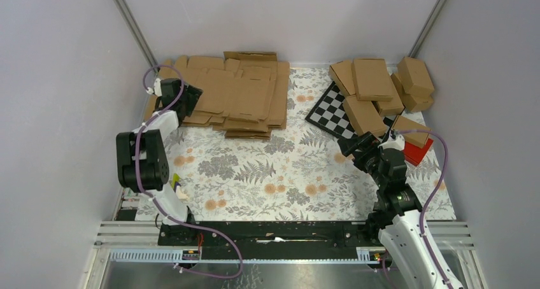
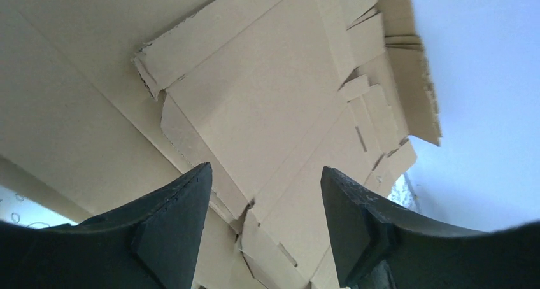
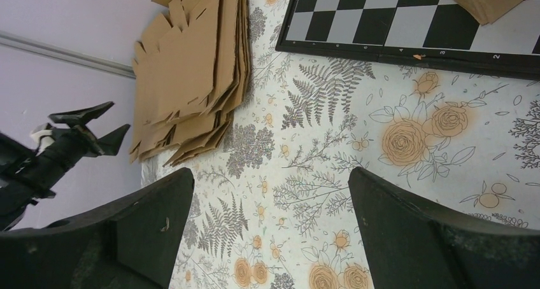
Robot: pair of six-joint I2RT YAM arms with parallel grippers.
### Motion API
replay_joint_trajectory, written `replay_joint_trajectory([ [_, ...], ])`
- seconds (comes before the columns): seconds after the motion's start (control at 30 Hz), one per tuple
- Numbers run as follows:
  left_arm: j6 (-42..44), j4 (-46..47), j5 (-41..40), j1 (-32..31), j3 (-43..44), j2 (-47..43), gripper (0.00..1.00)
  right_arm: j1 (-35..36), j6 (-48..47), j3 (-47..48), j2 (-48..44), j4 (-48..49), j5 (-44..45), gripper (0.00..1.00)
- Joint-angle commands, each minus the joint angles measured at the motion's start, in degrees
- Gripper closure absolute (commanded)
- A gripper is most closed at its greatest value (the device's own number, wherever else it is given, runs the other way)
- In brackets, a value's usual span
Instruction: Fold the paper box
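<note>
Left gripper (image 2: 264, 174), jaws spread and holding nothing, hangs over the left edge of the stacked flat paper box blanks (image 1: 245, 95) at the back of the table. It should probably pinch only the top sheet's flap. Right gripper (image 3: 270, 174), spread wide, hovers well apart over the flowered cloth (image 1: 267, 174).

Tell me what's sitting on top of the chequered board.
Folded brown boxes cover the far right of the chequered board; its near-left squares show. Whatever lies under the boxes is hidden.

Bright, even light; soft shadows.
</note>
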Motion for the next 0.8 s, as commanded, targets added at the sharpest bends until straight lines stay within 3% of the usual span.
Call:
replay_joint_trajectory([
  [0.0,-1.62,1.11,1.46,-0.9,2.92,4.62,0.33,0.36,1.07,0.9,0.22,2.78,-1.11,0.01],
  [0.43,-6.99,4.05,-1.59,-3.06,4.29,14.69,0.35,0.36,0.17,0.95,1.96,5.63,-1.88,0.01],
  [0.5,-6.9,5.34,-1.57,-3.04,4.11,15.6,0.45,0.36,-0.22,1.33,2.31,5.64,-1.98,0.01],
  [0.63,-6.1,10.47,0.3,-3.04,4.08,17.06,1.0,0.36,-0.54,1.53,3.19,5.63,-2.3,0.01],
  [0.77,-4.7,11.2,3.73,-3.08,5.13,16.76,1.0,0.36,-0.54,-0.65,3.34,10.91,-6.09,0.01],
])
